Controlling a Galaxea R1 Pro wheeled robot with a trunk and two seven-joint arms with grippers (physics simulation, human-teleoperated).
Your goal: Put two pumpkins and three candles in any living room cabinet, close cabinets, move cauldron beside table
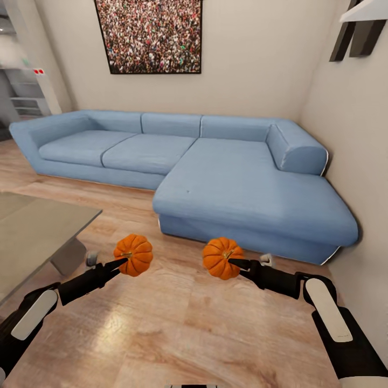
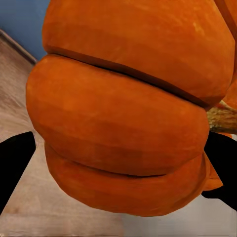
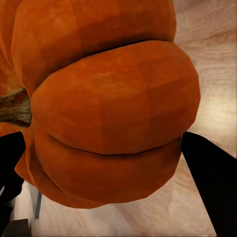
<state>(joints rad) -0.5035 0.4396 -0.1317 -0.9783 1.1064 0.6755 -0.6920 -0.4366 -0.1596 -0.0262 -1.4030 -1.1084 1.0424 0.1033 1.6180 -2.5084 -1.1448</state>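
Note:
I hold two orange ribbed pumpkins above the wooden floor in front of the sofa. My left gripper (image 1: 125,262) is shut on the left pumpkin (image 1: 133,254). In the left wrist view this pumpkin (image 2: 123,113) sits between the black fingers (image 2: 15,168). My right gripper (image 1: 231,262) is shut on the right pumpkin (image 1: 221,257), which in the right wrist view (image 3: 108,108) bulges between the dark fingers (image 3: 212,187). Two small grey stubs are parts of my arms, one (image 1: 92,258) behind my left gripper and one (image 1: 265,260) behind my right gripper. The grey table (image 1: 32,231) is at the near left.
A large blue corner sofa (image 1: 215,178) fills the space ahead, its chaise reaching toward me on the right. The beige wall (image 1: 355,140) is close on the right. Bare wooden floor (image 1: 178,323) lies between my arms and toward the left past the table.

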